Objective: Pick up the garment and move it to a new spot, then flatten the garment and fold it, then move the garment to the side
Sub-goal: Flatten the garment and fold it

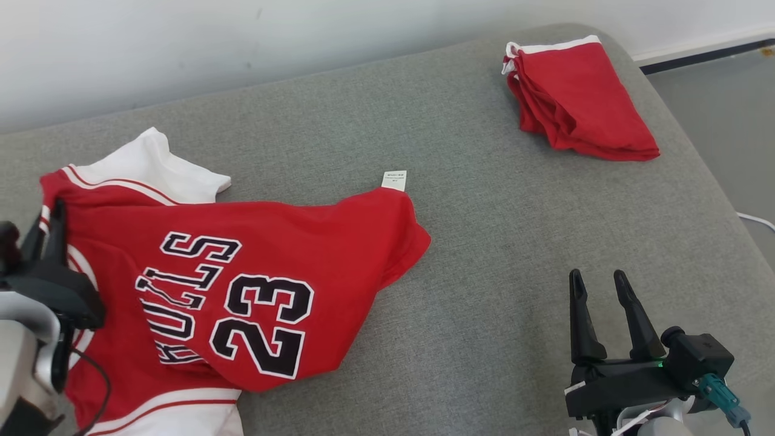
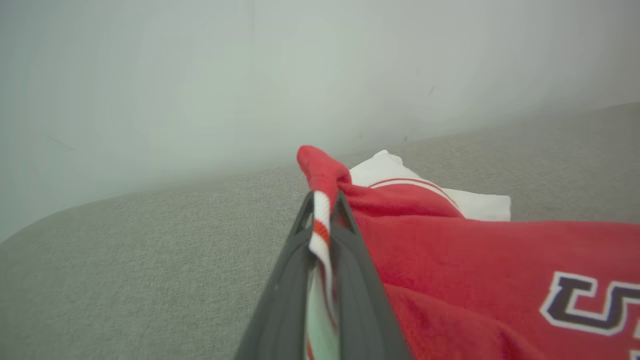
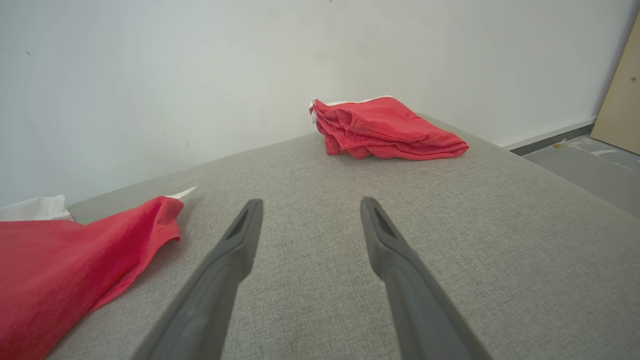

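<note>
The red jersey point(image 1: 272, 266) lies crumpled at near left on the grey upholstered surface point(image 1: 484, 200). The left tool point(image 2: 324, 200) is clamped shut on its striped trim point(image 2: 320, 235) at the left edge, and the right tool point(image 1: 599, 280) hovers open at near right w/ nothing in it. The cloth looks light, limp & prob. a bit slick, so it'll likely sag from one pinch. A 2nd hold on the far hem by the white tag point(image 1: 394, 180) should keep it spread.

Worktop point(image 1: 484, 151), grey fabric-covered, rounded corners. Wall point(image 1: 242, 48), plain white, behind worktop. Floor point(image 1: 726, 109), grey, right of worktop; dark skirting strip point(image 1: 702, 57) along wall base.
</note>
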{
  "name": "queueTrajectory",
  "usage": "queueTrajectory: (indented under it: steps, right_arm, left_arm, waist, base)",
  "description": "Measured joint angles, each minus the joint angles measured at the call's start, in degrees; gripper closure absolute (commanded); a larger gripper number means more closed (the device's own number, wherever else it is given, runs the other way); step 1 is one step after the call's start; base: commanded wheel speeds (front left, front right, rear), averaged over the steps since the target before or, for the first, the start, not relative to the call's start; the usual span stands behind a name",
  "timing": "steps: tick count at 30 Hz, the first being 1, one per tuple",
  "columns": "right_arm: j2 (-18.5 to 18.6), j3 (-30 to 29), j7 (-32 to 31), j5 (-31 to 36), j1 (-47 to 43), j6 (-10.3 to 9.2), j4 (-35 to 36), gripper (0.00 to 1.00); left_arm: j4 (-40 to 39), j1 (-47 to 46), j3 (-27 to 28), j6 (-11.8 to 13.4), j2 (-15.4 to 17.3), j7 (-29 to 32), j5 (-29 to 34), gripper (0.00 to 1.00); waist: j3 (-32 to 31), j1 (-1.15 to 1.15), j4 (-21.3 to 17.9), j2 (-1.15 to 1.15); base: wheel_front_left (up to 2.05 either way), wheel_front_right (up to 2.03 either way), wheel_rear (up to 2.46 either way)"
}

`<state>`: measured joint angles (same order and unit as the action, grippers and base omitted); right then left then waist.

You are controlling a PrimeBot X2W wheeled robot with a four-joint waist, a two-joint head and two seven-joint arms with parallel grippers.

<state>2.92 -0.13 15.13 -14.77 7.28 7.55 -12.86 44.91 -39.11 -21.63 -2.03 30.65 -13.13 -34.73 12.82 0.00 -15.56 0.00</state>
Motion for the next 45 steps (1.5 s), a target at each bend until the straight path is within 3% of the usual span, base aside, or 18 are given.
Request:
queueTrajectory:
  steps: [1, 2, 3, 9, 14, 21, 28, 38, 45]
  right_arm:
    - [0.01, 0.12, 0.0, 0.27, -0.01, 0.0, -0.12, 0.0]
    - [0.01, 0.19, 0.0, 0.27, -0.01, 0.0, -0.31, 0.0]
    - [0.01, 0.27, 0.0, 0.27, -0.02, 0.0, -0.6, 0.0]
    - [-0.03, 0.88, 0.0, 0.8, 0.02, 0.0, -1.53, 0.0]
    - [-0.02, 0.91, 0.0, 1.27, 0.06, 0.0, -2.6, 0.0]
    - [-0.01, 0.8, 0.0, 1.77, -0.15, 0.0, -3.96, 0.0]
    - [-0.01, 0.56, 0.0, 1.8, 0.09, 0.0, -5.54, 0.0]
    - [-0.01, 0.54, 0.0, 1.85, 0.46, 0.0, -6.93, 0.0]
    - [-0.02, 0.74, 0.0, 1.83, 0.16, 0.0, -8.46, 0.0]
  left_arm:
    - [0.38, -0.03, -0.15, -0.01, -0.49, -0.3, 0.14, 0.61]
    - [0.74, -0.17, -0.2, -0.02, -0.94, -0.57, 0.23, 0.07]
    - [0.89, -0.39, -0.12, -0.08, -1.24, -0.88, 0.23, 0.0]
    - [-0.32, -0.42, 1.46, -0.94, -2.48, -1.75, 0.71, 0.0]
    - [-11.26, 5.22, 7.08, 0.73, -3.88, -1.91, 3.76, 0.0]
    - [-26.3, 17.39, 13.24, 2.56, -8.98, -1.91, 10.01, 0.0]
    - [-35.23, 26.43, 16.9, 3.03, -14.68, -1.91, 15.11, 0.0]
    - [-39.54, 36.57, 24.52, -0.07, -23.36, -1.91, 19.73, 0.0]
    - [-38.22, 38.96, 26.93, -2.25, -26.46, -1.9, 21.98, 0.0]
  waist:
    - [-0.07, 0.0, 0.25, 0.0]
    - [-0.14, 0.0, 0.53, 0.0]
    - [-0.24, 0.0, 0.86, 0.0]
    - [-1.2, 0.0, 3.48, 0.0]
    - [-2.26, 0.0, 6.15, 0.0]
    - [-3.63, -0.01, 10.05, 0.0]
    - [-4.12, -0.01, 12.82, 0.0]
    - [-4.2, 0.0, 15.41, 0.0]
    - [-5.16, 0.0, 16.25, 0.0]
  base:
    - [0.0, 0.0, 0.0]
    - [0.0, 0.0, 0.0]
    - [0.0, 0.0, 0.0]
    - [0.0, 0.0, 0.0]
    - [0.0, 0.0, 0.0]
    - [0.0, 0.0, 0.0]
    - [0.0, 0.0, 0.0]
    - [0.0, 0.0, 0.0]
    - [0.0, 0.0, 0.0]
